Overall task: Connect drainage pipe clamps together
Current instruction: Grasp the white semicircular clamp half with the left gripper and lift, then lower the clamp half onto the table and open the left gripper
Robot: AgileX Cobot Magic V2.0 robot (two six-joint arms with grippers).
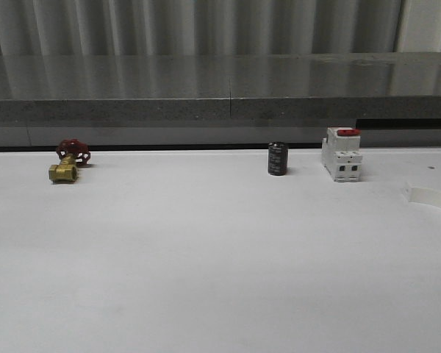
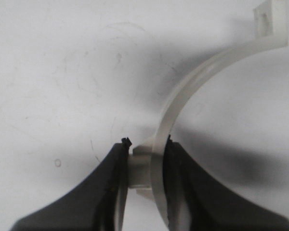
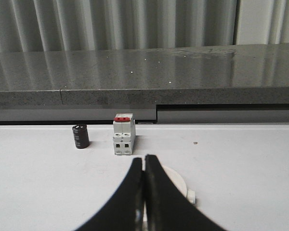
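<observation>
Clamps: two white plastic half-rings, apart from each other.
First clamp [image 2: 192,91]: thin curved band, flat flange with a slot at its free end, small blocky tab on the outer curve.
Left gripper [image 2: 147,168]: clenched on the first clamp, one black finger [image 2: 111,187] against the tab, the other on the inner side of the band; rest of the arc reaching out past the fingertips over the white table [image 2: 53,72].
Second clamp [image 3: 176,180]: flat on the table, near right, partly hidden behind the right gripper; small tab poking out to the right.
Right gripper [image 3: 144,161]: black fingers pressed together with nothing between them, just above and in front of the second clamp.
Front view: pale curved piece [image 1: 430,195] at the right edge, likely the second clamp.
Far row: brass valve [image 1: 68,162] with red handle at left, black cylinder [image 1: 278,159] right of middle, white breaker [image 1: 342,154] with red top just right of it.
Containers: none to report.
</observation>
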